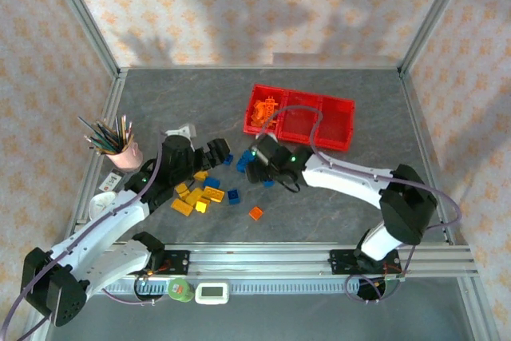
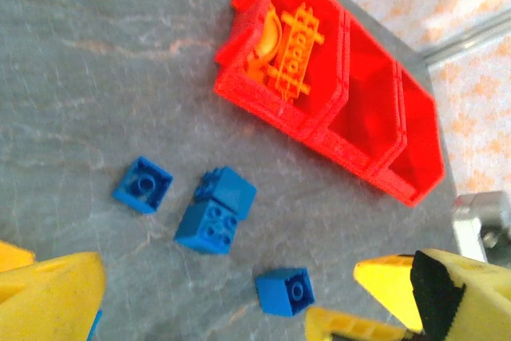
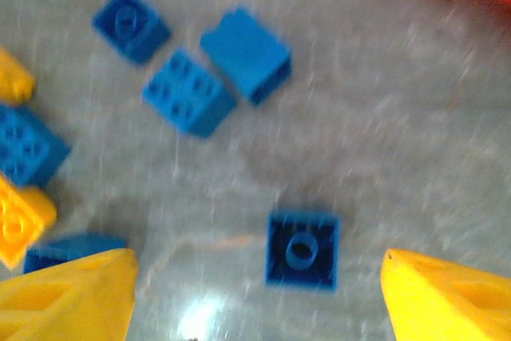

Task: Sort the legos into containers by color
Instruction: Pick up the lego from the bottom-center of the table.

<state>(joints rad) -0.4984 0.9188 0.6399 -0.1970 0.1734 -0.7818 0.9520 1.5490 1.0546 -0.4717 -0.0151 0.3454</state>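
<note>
**Fingers (image 3: 64,297) poised for next pick**

R gripper (image 3: 255,301) stands spread wide over table (image 3: 415,141), pinching nothing. One blue brick (image 3: 302,249) lies hollow side up btwn the yellow tips, closer to one than the other. Beyond it, three more blues (image 3: 188,92) sit bunched. L gripper (image 2: 231,293), also spread & empty, hovers near the same bricks. Farthest off, red bins (image 2: 275,105) hold oranges (image 2: 291,41) in an end compartment.

Risk, as judged: an off-centre squeeze could skate or flip the brick, since one tip would reach it first. W/ both arms crowding one patch, a lift toward the bins could clip L gripper. Yellows (image 1: 196,197) & a lone orange (image 1: 255,213) lie nearer the bases. Pencil cup (image 1: 124,153) stands well apart at left. Run from brick to bins otherwise looks open.
</note>
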